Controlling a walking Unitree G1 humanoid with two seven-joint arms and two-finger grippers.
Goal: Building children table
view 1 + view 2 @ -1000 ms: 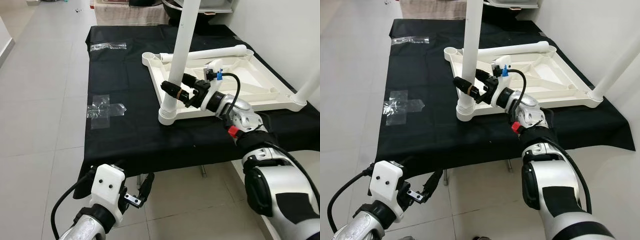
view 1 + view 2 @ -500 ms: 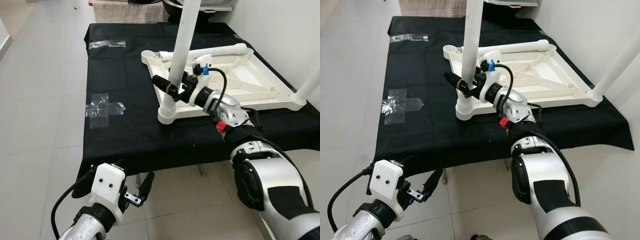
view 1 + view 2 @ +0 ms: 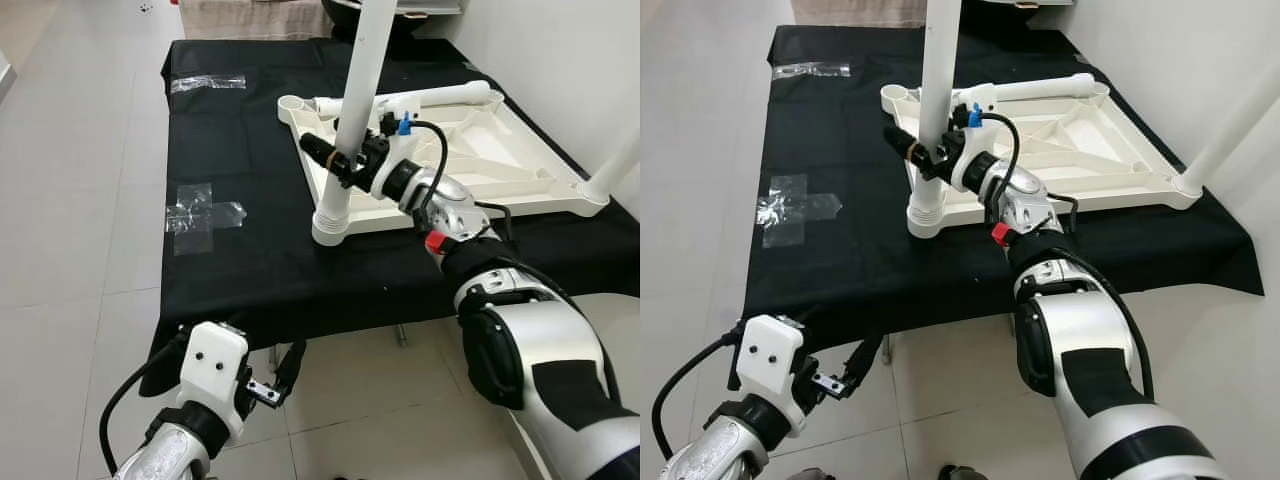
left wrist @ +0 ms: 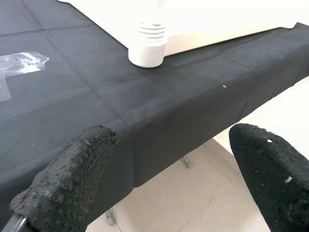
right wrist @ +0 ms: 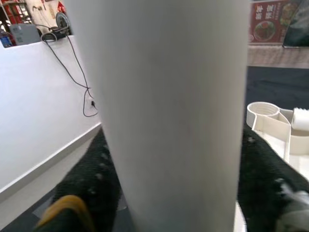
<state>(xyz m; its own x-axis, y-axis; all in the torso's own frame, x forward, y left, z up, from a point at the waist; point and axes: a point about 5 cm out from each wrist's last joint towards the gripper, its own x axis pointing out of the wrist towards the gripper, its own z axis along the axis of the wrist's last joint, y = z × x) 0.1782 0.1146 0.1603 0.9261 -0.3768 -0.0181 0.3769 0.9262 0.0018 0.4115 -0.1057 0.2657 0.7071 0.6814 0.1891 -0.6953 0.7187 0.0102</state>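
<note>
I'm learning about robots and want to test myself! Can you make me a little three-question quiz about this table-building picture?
1. True or false: the right gripper is around the upright white leg.
2. Where does another white leg lie? A: on the floor. B: across the upside-down tabletop. C: in the left gripper.
3. Fill in: the cloth under the tabletop is ____.

Key: 1 true; 2 B; 3 black.
</note>
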